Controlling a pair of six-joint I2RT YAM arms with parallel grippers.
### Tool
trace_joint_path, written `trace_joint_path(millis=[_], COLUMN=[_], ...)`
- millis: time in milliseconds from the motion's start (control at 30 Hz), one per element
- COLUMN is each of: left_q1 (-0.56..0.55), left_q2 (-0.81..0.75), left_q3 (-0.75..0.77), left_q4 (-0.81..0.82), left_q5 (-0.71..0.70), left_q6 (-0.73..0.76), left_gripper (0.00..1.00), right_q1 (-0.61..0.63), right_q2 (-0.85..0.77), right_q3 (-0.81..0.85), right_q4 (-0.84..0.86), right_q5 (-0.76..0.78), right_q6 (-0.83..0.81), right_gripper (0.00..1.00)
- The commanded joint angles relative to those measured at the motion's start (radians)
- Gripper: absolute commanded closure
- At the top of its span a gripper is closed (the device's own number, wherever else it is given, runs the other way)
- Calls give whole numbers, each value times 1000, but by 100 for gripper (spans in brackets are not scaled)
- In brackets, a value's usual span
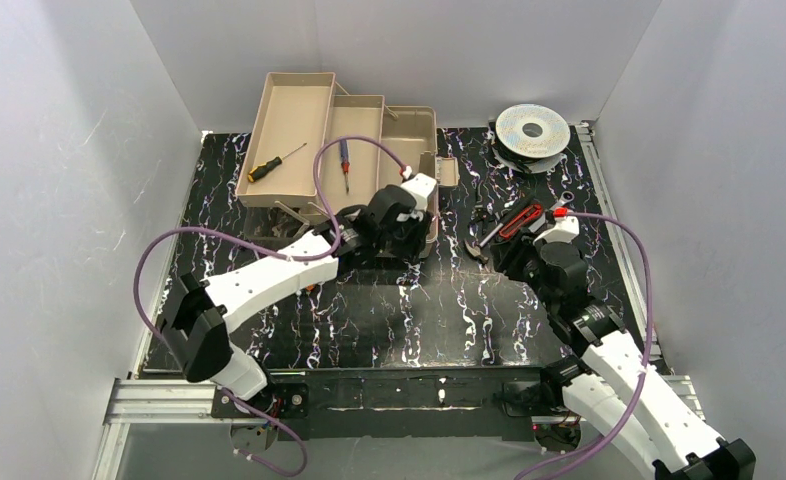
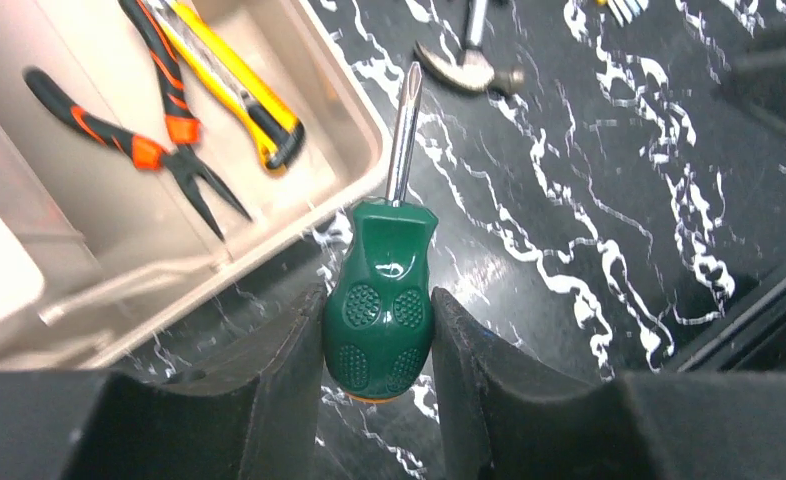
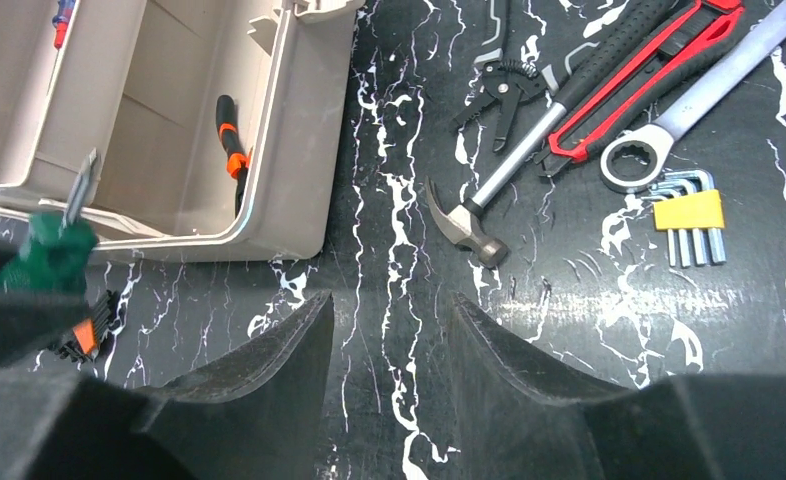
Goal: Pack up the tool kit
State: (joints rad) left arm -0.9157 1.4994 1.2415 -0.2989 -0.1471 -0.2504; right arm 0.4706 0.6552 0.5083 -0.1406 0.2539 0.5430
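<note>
Grasping a green screwdriver, the left gripper partly hides the toolbox; right gripper released.

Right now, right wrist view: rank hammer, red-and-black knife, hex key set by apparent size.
1. hammer, largest, though its grip runs off the top edge.
2. red-and-black knife, close behind, also cropped there.
3. hex key set, clearly smallest.

The right tool hangs with jaws apart and empty over the marbled surface. The beige toolbox sits left; hammer, wrench and hex keys lie right.
</note>
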Motion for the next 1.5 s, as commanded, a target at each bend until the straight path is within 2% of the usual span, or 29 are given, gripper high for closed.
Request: trace_joint_path(millis=[0,267,533,800,833,900,1033,1067,1200,1467], left_q1=[90,213,290,316,316,316,316,315,316,312], left_q2=[35,163,441,532,529,510,435,419,333,31], left_q3=[120,236,522,591,589,573,515,506,458,226], left_q4=[-12,28,-116,-192,-191,-177,-134,-131,-115,38], left_q5=[40,145,136,97,104,124,137,139,147,271], left_q6=[59,44,42,34,35,39,37,36,37,-16], left_gripper=[95,94,92,85,81,60,30,26,20,13], right_q1=[-3,-3,-3,-4,-4,-3,-3,-3,-3,-3], right_q2=[-41,-57,-9,2,8,34,105,115,121,170], right_q3=[-6,-17,-1,-23,-26,-21,19,27,29,41], right_q4=[-44,-54,-42,-22,-15,-6,-29,-29,-3,30], right_q5=[36,43,27,37,31,14,-3,-9,-16,-53], right_q6=[-2,-6,-13,-8,-5,-4,6,7,4,6], right_gripper=[48,48,48,48,48,47,46,47,47,45])
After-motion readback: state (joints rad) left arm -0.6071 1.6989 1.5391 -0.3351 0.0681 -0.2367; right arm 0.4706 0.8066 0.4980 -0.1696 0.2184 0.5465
